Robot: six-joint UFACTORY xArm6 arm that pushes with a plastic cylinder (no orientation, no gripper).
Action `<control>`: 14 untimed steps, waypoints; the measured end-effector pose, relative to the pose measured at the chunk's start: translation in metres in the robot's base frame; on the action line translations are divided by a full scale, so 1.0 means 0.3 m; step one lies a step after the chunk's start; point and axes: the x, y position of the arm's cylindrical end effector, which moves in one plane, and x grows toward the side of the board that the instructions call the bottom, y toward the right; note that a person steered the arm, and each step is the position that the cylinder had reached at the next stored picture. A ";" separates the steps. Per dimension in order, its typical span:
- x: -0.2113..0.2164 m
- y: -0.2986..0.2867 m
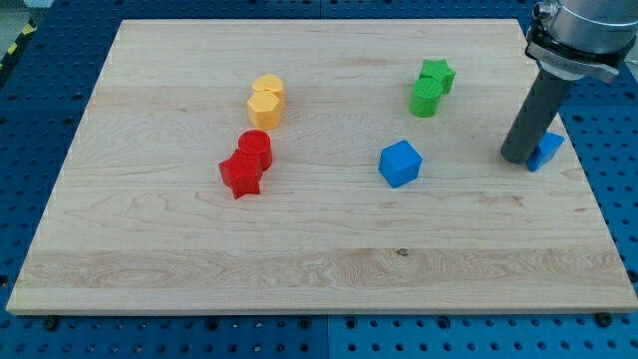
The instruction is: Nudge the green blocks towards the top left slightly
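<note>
Two green blocks sit touching in the upper right part of the wooden board (299, 269): a green star (438, 74) and a green cylinder (427, 98) just below and left of it. My tip (518, 158) rests on the board at the view's right, below and to the right of the green blocks and apart from them. It stands right next to a small blue block (545, 150) that is partly hidden behind the rod.
A blue cube (400, 164) lies near the middle right. Two yellow blocks (265, 101) sit together at upper middle left. A red cylinder (255, 149) and a red star (241, 176) sit together below them. The board lies on a blue perforated table.
</note>
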 end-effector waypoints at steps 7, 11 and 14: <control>-0.059 -0.092; -0.253 -0.185; -0.230 -0.310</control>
